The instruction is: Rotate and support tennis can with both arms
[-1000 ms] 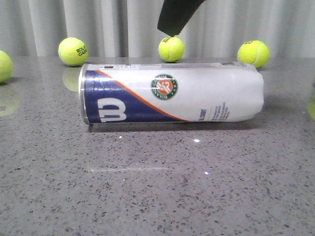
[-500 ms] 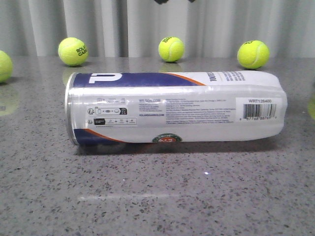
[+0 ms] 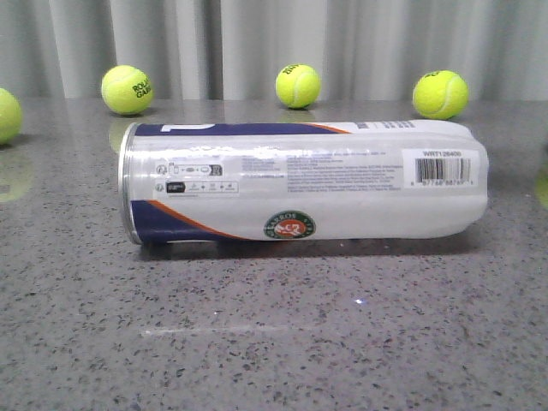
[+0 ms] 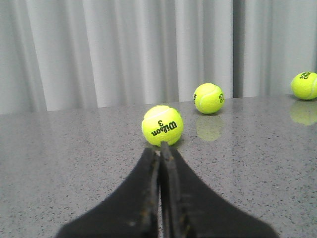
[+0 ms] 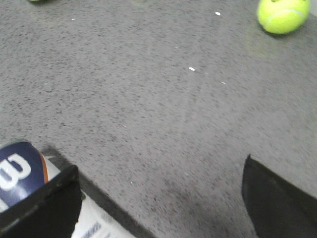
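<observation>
In the left wrist view the left gripper (image 4: 160, 148) has its two dark fingers pressed together with nothing between them, tips pointing at a tennis ball (image 4: 162, 125) printed with a brand name and a 3, just beyond them at the middle of the frame. In the right wrist view the right gripper (image 5: 161, 198) stands wide apart, one finger (image 5: 44, 206) at the lower left corner and the other at the lower right, bare speckled table (image 5: 163, 89) between them and nothing held. A sliver of the tennis can (image 5: 20, 171) shows at the lower left edge of that view, its navy end peeking out beside the left-hand finger; whether the finger touches it I cannot tell. In the front view the tennis can (image 3: 304, 182) lies on its side across the middle of the frame, silver rim at the left, barcode at the upper right of its body, round emblem low on the facing side; neither arm shows here. Three more balls sit along the top by the curtain, with another cut off at the left edge. The can looks light, a thin clear wall that would dent under a hard squeeze (the right end already looks faintly crumpled), with a glossy, slippery label, and it will roll freely. The stiff metal rim end, or a gentle pinch across the body, looks the safest hold, with the second arm steadying the far end.
</observation>
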`<state>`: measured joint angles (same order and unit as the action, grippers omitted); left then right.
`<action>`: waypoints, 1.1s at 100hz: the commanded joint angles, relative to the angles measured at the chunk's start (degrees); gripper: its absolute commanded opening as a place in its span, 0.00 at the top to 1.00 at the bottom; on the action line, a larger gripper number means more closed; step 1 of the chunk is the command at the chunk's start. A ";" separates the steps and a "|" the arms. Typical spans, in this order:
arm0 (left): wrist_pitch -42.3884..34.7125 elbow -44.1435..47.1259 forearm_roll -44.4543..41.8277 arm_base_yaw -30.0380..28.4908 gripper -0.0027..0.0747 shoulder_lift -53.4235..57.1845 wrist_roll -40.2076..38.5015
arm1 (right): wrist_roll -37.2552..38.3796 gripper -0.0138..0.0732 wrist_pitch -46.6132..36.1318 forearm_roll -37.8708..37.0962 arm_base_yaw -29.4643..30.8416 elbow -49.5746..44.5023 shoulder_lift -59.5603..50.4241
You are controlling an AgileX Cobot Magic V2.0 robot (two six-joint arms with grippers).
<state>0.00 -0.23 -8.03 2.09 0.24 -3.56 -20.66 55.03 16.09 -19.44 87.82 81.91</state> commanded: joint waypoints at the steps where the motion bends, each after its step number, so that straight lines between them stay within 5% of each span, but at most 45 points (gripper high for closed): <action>1: -4.84 2.72 0.03 -0.06 0.99 2.25 -0.45 | 0.29 0.10 -4.12 0.40 2.53 -1.30 -4.47; 24: -4.84 2.72 0.03 -0.06 0.99 2.25 -0.45 | 0.78 0.10 -12.37 0.40 8.12 -13.55 -13.84; 68: -4.84 2.72 0.03 -0.06 0.99 2.25 -0.45 | 3.58 0.10 -38.16 0.46 9.00 -42.23 -38.24; 110: -4.84 2.72 0.03 -0.06 0.99 2.25 -0.45 | 3.58 0.10 -44.15 0.46 10.24 -60.47 -59.99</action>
<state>0.00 -0.23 -8.03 2.09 0.24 -3.56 -17.20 17.05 16.06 -10.43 28.36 24.53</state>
